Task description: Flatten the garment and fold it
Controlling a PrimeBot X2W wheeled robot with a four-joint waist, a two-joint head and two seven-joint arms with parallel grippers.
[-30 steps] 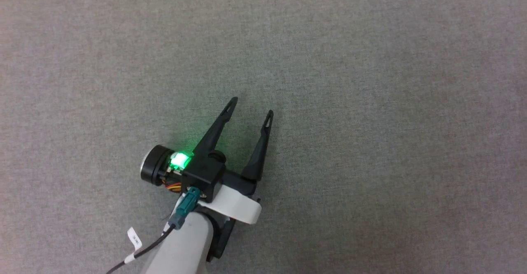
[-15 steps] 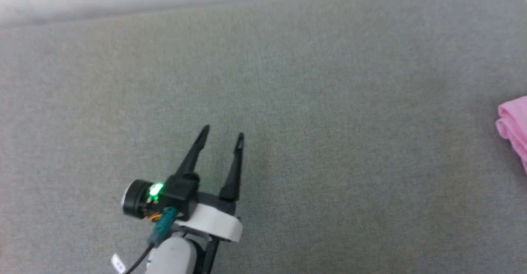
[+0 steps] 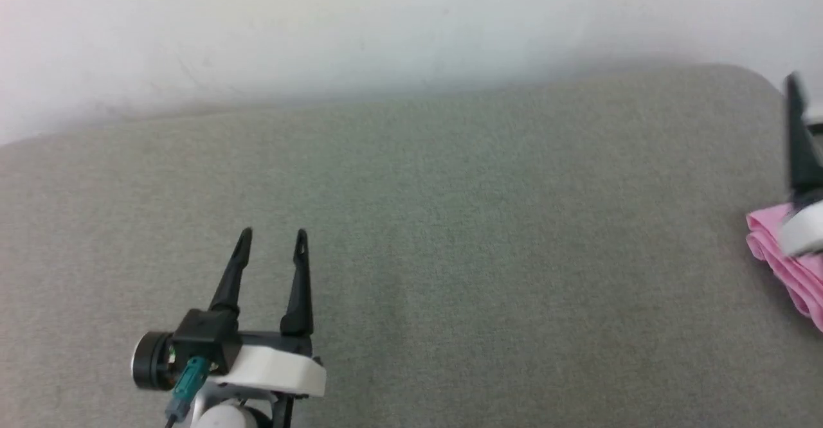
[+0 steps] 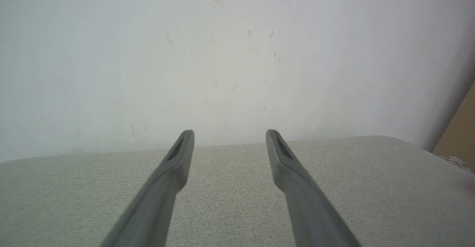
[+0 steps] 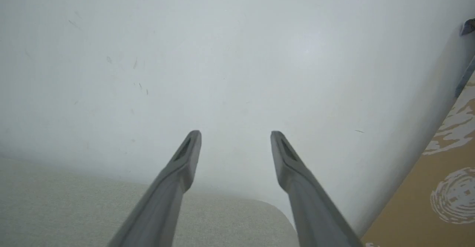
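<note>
The garment is a light-pink bunch of soft folds at the right edge of the head view, cut off by the frame. It lies on a grey fabric surface. One blurred dark finger of my right gripper rises just above the garment, and its white wrist part overlaps the garment's top. In the right wrist view my right gripper is open and holds nothing. My left gripper stands open at the lower left, far from the garment, also seen open in its wrist view.
A white wall stands along the far edge of the grey surface, whose far right corner is rounded. Brown patterned cardboard stands beyond that corner.
The head camera has tilted up and turned, bringing the wall, the pink garment and the right gripper's finger into view. The left gripper stays open.
</note>
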